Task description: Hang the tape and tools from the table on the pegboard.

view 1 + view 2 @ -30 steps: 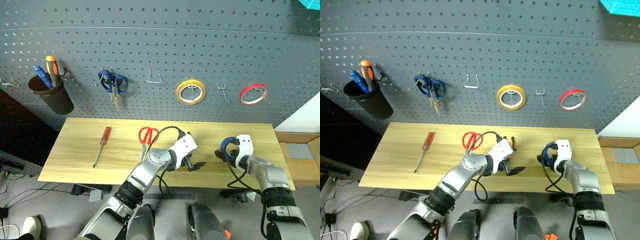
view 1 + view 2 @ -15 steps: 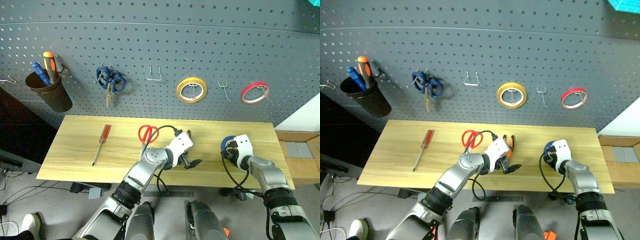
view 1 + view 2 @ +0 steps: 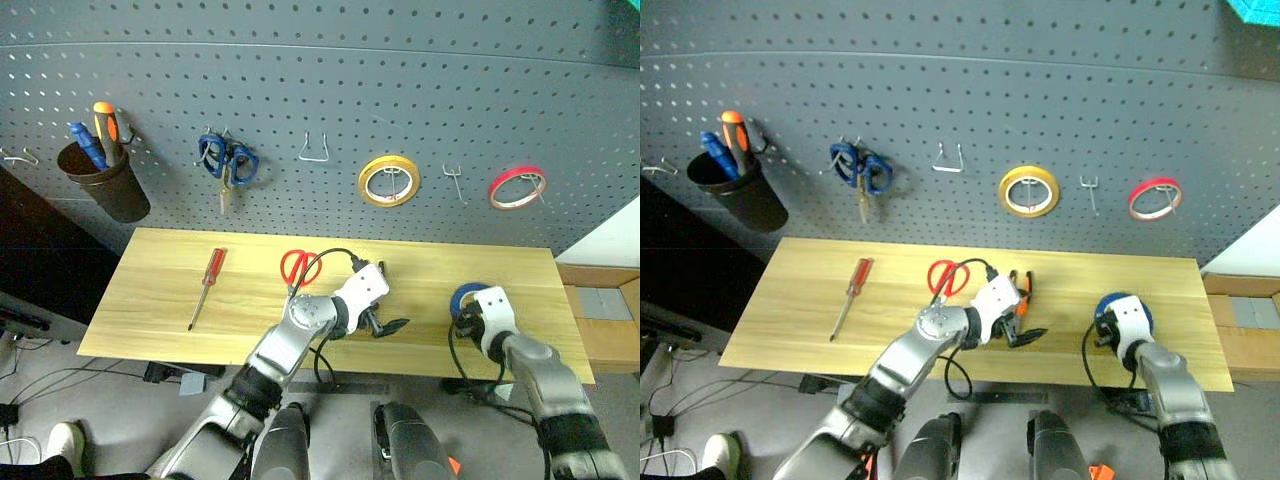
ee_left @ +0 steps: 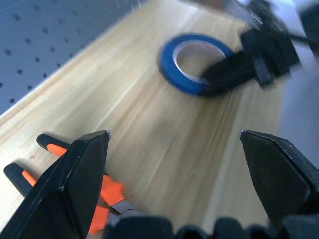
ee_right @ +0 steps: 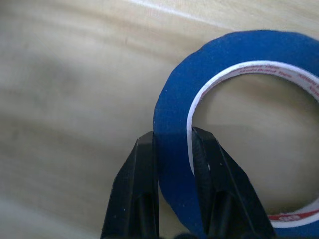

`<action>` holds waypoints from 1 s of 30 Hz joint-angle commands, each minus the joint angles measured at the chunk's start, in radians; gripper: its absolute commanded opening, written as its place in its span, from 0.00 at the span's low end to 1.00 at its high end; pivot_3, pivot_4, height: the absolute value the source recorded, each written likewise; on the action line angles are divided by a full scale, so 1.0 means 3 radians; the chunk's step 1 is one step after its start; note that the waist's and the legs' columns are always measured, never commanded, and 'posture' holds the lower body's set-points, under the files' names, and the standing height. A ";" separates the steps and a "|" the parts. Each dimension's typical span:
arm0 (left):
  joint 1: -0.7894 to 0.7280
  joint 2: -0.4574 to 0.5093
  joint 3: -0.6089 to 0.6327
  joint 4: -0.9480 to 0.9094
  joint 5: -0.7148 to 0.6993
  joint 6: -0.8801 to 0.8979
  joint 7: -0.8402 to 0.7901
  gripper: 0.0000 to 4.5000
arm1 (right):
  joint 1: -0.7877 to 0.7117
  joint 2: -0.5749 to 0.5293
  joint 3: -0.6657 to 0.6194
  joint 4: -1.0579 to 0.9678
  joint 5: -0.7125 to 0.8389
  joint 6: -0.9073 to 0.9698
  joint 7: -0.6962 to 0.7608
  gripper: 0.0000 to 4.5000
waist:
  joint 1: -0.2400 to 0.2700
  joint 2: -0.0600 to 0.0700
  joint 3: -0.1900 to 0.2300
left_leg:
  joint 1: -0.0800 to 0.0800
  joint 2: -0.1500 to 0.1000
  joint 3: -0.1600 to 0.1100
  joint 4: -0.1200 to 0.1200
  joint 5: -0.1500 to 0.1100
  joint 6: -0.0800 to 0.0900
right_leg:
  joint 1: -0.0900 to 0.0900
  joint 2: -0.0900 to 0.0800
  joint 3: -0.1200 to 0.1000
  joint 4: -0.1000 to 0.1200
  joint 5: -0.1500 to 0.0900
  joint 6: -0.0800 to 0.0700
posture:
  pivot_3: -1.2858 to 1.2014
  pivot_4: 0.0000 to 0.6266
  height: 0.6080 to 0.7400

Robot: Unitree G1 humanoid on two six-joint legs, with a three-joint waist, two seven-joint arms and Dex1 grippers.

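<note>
The blue tape (image 5: 172, 114) lies near the right end of the table (image 3: 160, 300), and my right gripper (image 5: 173, 137) is shut on its near rim, one finger inside the ring and one outside. My left gripper (image 3: 385, 325) hovers open over the table's middle, holding nothing. The orange-and-black pliers (image 3: 1021, 283) lie just behind it. Red-handled scissors (image 3: 298, 267) and a red-handled screwdriver (image 3: 205, 285) lie further left. The pegboard (image 3: 320, 80) rises behind the table. In the left wrist view I see the tape (image 4: 194, 62) with the right gripper's black fingers on it.
On the pegboard hang a black cup (image 3: 105, 190) with blue and orange screwdrivers, blue scissors (image 3: 226, 160), a yellow tape ring (image 3: 388, 180) and a red tape ring (image 3: 517, 187). Two bare hooks (image 3: 314, 150) (image 3: 454, 180) sit between them. Cardboard boxes (image 3: 600, 310) stand right of the table.
My right gripper has shut on the blue tape's rim and drawn back toward the table's front edge. The left gripper has stayed open and about where it was.
</note>
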 commanded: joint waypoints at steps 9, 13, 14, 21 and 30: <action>0.0521 0.0133 0.0510 -0.1302 -0.0256 0.0359 0.0425 1.00 | 0.0444 0.0236 0.0541 -0.1365 -0.1006 -0.1161 -0.0801 0.09 | 0.0008 -0.0011 -0.0258 | 0.0001 0.0000 0.0006 0.0003 0.0008 -0.0017 | -0.0006 0.0002 0.0003 0.0004 -0.0009 0.0017 | 0.52 0.10 1.00; 0.0364 0.0116 0.0575 -0.1106 -0.0194 0.0222 0.0542 1.00 | 0.0090 0.0238 0.0472 -0.0923 -0.1170 -0.1619 -0.1043 0.09 | 0.0008 -0.0032 -0.0367 | 0.0041 -0.0001 0.0005 0.0005 0.0007 -0.0015 | 0.0040 0.0003 0.0001 -0.0005 -0.0004 0.0022 | 0.52 0.06 1.00; 0.0322 0.0111 0.0587 -0.1047 -0.0193 0.0193 0.0558 1.00 | 0.0008 0.0215 0.0445 -0.0793 -0.1179 -0.1731 -0.1074 0.09 | 0.0008 -0.0035 -0.0390 | 0.0043 -0.0002 0.0005 0.0005 0.0008 -0.0014 | 0.0043 0.0004 0.0002 -0.0006 -0.0002 0.0022 | 0.52 0.05 1.00; 0.0006 0.0051 0.0581 -0.0678 -0.0151 -0.0046 0.0635 1.00 | -0.0674 0.0129 0.0314 0.0145 -0.0627 -0.2030 -0.0579 0.09 | 0.0011 -0.0034 -0.0470 | 0.0067 -0.0001 0.0005 0.0004 0.0008 -0.0013 | 0.0064 0.0007 0.0004 -0.0004 0.0000 0.0019 | 0.53 0.03 1.00; -0.0244 -0.0101 0.0556 -0.0426 -0.0115 -0.0166 0.0728 1.00 | -0.1273 0.0054 0.0179 0.0949 0.0012 -0.1780 0.0264 0.09 | 0.0010 -0.0031 -0.0480 | 0.0069 -0.0001 0.0004 0.0004 0.0009 -0.0012 | 0.0067 0.0008 0.0004 -0.0003 0.0010 0.0000 | 0.54 0.03 1.00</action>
